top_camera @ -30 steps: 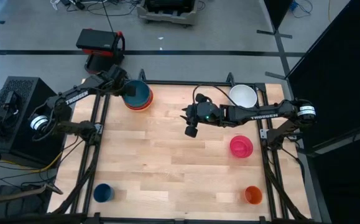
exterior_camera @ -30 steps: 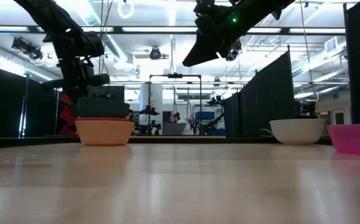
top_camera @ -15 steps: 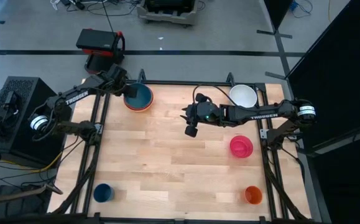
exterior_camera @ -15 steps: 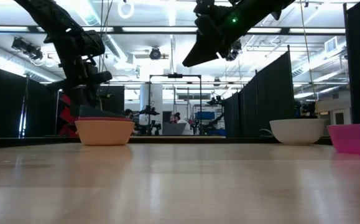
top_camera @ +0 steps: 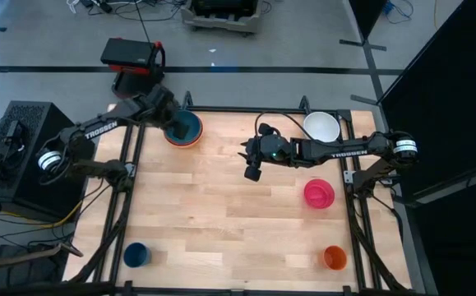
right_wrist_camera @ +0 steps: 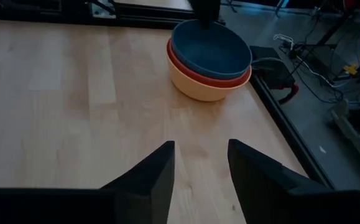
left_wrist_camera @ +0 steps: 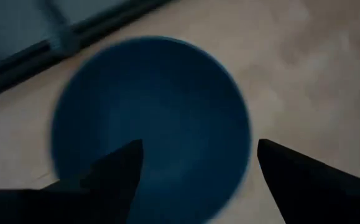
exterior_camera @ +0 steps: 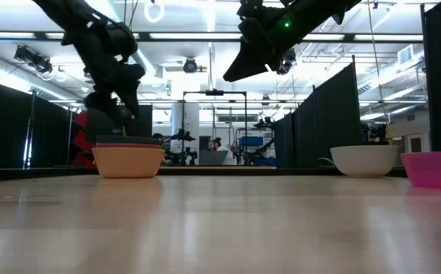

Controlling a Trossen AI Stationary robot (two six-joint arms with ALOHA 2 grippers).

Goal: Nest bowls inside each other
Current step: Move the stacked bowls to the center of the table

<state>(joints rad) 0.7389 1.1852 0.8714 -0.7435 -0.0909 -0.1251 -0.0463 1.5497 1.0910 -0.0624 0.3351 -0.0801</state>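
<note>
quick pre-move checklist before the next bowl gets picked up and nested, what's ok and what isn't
1. Blue bowl seated in the red-orange bowl, itself in the yellow-orange bowl: ok.
2. Left tool open, above the blue bowl and holding nothing: ok.
3. Right tool open and empty, over bare table near the middle: ok.
4. White bowl at the far right corner, upright and free: ok.
5. Pink bowl on the right side, free: ok.
6. All five bowls nested: not ok, white and pink are outside the stack.
</note>
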